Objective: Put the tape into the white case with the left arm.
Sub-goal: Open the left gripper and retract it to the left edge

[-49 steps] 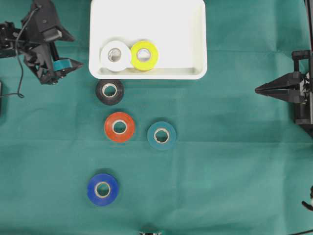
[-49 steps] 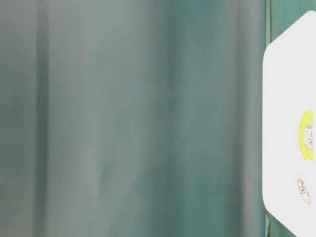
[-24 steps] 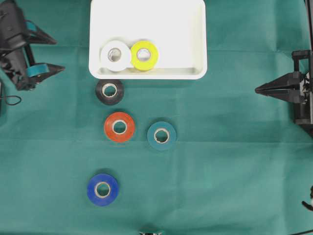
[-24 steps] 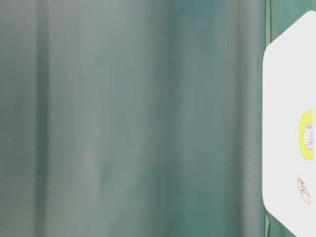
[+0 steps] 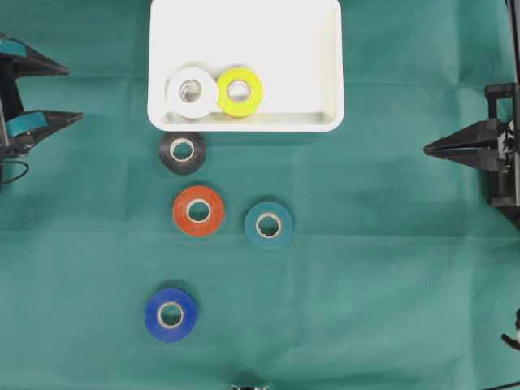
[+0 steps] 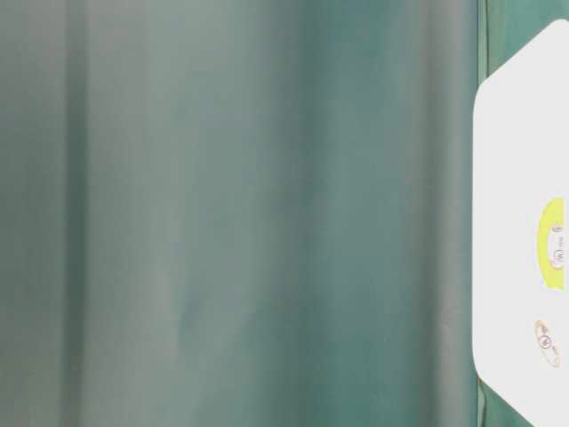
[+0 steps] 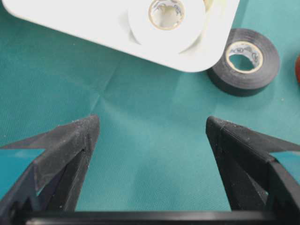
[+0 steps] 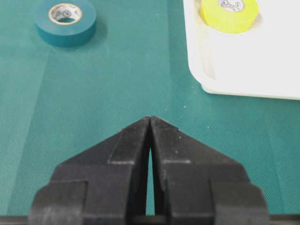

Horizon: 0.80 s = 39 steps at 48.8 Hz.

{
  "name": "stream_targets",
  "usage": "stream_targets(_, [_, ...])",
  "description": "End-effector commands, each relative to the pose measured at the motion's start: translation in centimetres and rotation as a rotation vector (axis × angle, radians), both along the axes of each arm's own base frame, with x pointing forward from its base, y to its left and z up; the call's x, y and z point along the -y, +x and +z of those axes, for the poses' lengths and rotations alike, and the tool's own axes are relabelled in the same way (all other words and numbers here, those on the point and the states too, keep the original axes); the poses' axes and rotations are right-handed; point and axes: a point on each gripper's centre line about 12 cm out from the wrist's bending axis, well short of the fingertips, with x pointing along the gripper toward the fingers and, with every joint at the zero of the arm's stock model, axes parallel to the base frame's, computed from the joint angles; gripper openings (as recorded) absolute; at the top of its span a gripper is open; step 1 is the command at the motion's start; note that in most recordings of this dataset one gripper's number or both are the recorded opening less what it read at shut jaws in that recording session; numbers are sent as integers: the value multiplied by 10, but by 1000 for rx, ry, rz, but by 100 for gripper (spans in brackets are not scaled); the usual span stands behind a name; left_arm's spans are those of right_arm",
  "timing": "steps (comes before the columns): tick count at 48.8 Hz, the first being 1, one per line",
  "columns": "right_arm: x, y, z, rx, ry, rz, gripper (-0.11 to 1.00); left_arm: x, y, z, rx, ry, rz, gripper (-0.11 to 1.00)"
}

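Pulled back to the left edge of the overhead view since a second ago: left gripper (image 5: 57,93), then beside the case's left side, now with only its two teal-banded fingers (image 5: 32,122) showing, spread wide and holding nothing. Everything else unmoved.

Nearest the bottom of the overhead frame: blue roll (image 5: 171,314), alone on the green cloth (image 5: 390,276). Higher up, at mid-frame: orange roll (image 5: 198,210) and teal roll (image 5: 269,225), side by side but apart. Above the orange one: black roll (image 5: 182,151), just below the rim of the white case (image 5: 244,49), outside it. Inside the case, along its lower wall: white roll (image 5: 192,92) and yellow roll (image 5: 240,91), touching each other. At the right edge, mid-height: right gripper (image 5: 431,149), all black, pinched to a point and empty, well away from every roll.

Seen from the left wrist: open cloth between the parted tips, white roll and case corner at the top, black roll at upper right.
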Motion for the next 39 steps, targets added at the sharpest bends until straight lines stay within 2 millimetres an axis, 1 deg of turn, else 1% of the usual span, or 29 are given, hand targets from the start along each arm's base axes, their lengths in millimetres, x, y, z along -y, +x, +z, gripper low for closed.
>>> stream_targets(1, [1,2,5,18,-1,-3,-10,0,1,2,6,1,-2,99])
stream_targets(10, [1,2,6,18,-21,2,-10,7,3,1,4,1,-47,99])
stream_targets(18, [1,2,5,16,-24,5,-10,28,5,-4,-6,4,-168,99])
stream_targets(26, [1,2,5,14,-24,5,-10,46,7,-5,0,17,-286,99])
stream_targets(39, [1,2,5,16,-25,5,-10,62,7,-6,-5,42,-394,98])
